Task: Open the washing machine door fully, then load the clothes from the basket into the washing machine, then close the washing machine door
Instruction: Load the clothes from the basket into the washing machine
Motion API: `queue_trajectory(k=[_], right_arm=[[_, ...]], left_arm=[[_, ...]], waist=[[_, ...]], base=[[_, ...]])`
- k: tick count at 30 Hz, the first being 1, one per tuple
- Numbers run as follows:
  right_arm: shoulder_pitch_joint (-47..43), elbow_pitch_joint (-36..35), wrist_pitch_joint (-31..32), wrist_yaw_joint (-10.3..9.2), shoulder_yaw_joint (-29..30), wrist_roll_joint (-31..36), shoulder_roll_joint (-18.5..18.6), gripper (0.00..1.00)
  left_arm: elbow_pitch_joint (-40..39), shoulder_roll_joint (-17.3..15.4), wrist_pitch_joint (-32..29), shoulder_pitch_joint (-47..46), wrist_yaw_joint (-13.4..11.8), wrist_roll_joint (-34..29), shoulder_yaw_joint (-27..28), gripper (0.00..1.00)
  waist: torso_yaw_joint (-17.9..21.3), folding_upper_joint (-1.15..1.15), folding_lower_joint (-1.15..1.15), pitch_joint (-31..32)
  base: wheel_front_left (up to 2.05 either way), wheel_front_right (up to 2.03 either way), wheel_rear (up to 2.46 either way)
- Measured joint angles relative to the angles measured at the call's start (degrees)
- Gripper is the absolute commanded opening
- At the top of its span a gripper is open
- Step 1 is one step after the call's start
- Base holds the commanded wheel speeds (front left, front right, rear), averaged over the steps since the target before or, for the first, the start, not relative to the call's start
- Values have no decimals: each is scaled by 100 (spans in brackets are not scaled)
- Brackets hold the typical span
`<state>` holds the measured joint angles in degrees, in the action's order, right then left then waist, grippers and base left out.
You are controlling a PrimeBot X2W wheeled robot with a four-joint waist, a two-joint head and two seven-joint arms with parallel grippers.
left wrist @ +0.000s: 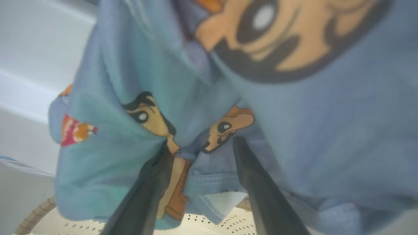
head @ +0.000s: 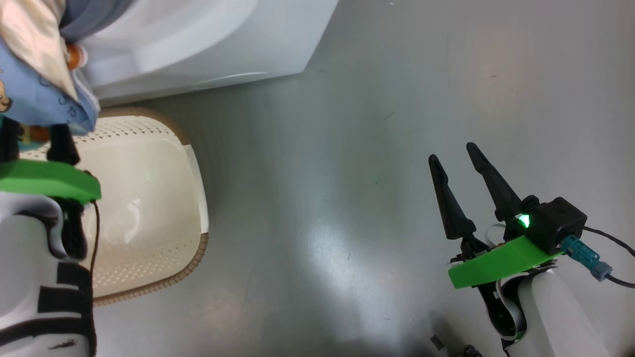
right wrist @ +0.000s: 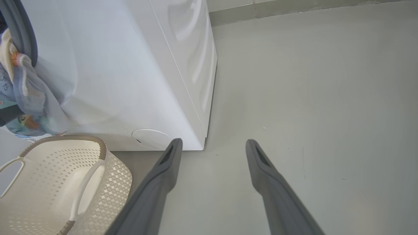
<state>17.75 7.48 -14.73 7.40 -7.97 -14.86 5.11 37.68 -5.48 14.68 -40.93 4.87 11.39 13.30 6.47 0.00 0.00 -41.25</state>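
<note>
My left gripper (left wrist: 203, 143) stands with its 2 dark fingers wide apart. The clothes (left wrist: 313, 130) are bunched between and over them: light blue fabric with orange-brown cartoon faces. The cloth lies against the inner sides of both fingers, but the fingers are not closed on it.

In the head view this gripper is at the far left, above the basket (head: 198, 188). Its fingertips are hidden under the clothes, and a piece of cream fabric (head: 34, 34) lies on top of the blue.

The clothes are at the opening of the washing machine (right wrist: 124, 65). In the right wrist view they hang down over the grey-blue gasket (right wrist: 23, 36) and along the white front, just above the brown rim of the basket. The basket stands on the grey floor (head: 372, 124), close in front of the machine.

My right gripper (head: 452, 152) is well apart from all this, at the lower right, over the floor. Its 2 fingers are spread open and hold nothing.
</note>
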Motion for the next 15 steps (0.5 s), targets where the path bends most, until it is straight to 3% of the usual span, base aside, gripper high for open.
queue_trajectory(k=[4,6,8,11,12,15], right_arm=[[-1,1,0,0,37,0,-12,100],[-1,2,0,0,51,0,-14,100],[-1,10,0,0,56,0,-16,100],[-1,33,0,0,74,0,-20,100],[-1,45,0,0,78,0,-20,100],[-1,78,0,0,82,0,-19,100]], left_arm=[[-34,-2,0,-78,55,-7,58,28],[-126,18,0,-77,102,-14,82,22],[-256,43,0,-74,108,-48,98,5],[-494,141,0,9,169,-68,96,6],[-613,176,1,80,189,-73,85,2],[-951,280,0,366,204,-65,82,0]], waist=[[0,0,0,-29],[-19,0,0,-21],[-41,0,0,0],[-81,0,0,59],[-94,0,0,85],[-136,0,0,170]], base=[[0,0,0],[0,0,0],[0,0,0],[0,0,0],[0,0,0],[0,0,0]])
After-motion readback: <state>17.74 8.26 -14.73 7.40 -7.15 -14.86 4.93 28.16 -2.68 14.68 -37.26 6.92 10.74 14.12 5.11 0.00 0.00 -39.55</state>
